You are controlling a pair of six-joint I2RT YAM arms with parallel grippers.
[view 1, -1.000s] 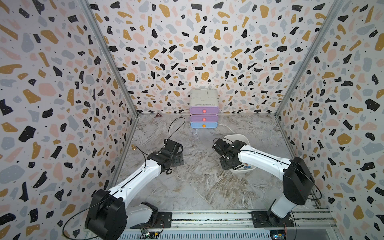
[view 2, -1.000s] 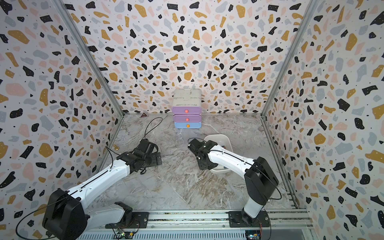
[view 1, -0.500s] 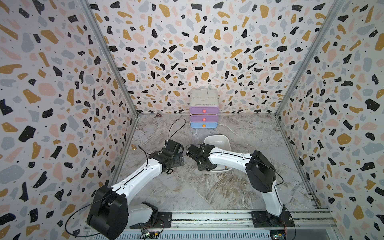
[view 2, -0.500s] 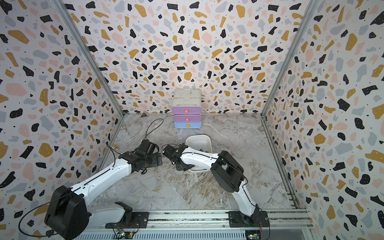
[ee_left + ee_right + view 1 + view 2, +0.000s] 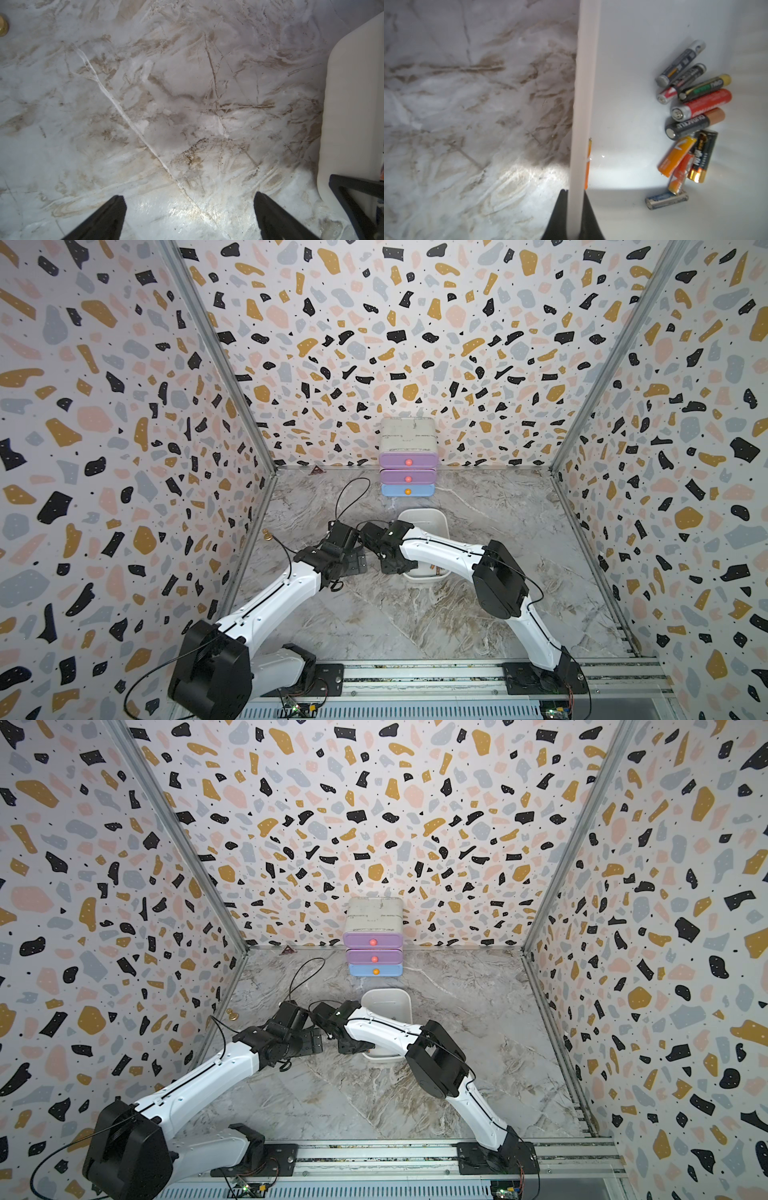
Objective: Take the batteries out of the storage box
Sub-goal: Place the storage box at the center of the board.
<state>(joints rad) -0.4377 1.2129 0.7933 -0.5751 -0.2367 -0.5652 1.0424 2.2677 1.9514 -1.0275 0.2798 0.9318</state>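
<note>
So the right gripper is clamped shut on the side wall of the box, 1 finger outside and 1 inside. Makes sense to me: that thin wall is the only thing on a lidless tray you can actually pinch. My guess is it's either steadying the box or about to tip it.

The batteries are all in the box, roughly 10 of them bunched on the floor well away from the gripped wall. None are out on the table that I can see. There's also an orange sliver tucked right against the gripped wall, probably 1 more battery, but it's mostly hidden.

The left gripper has its fingers spread wide with nothing between them. It hangs over bare table just beside the box, looking ready to reach in.

In a top view the box sits mid-table with both wrists crowded at its left side, so I'd watch for a bump.
</note>
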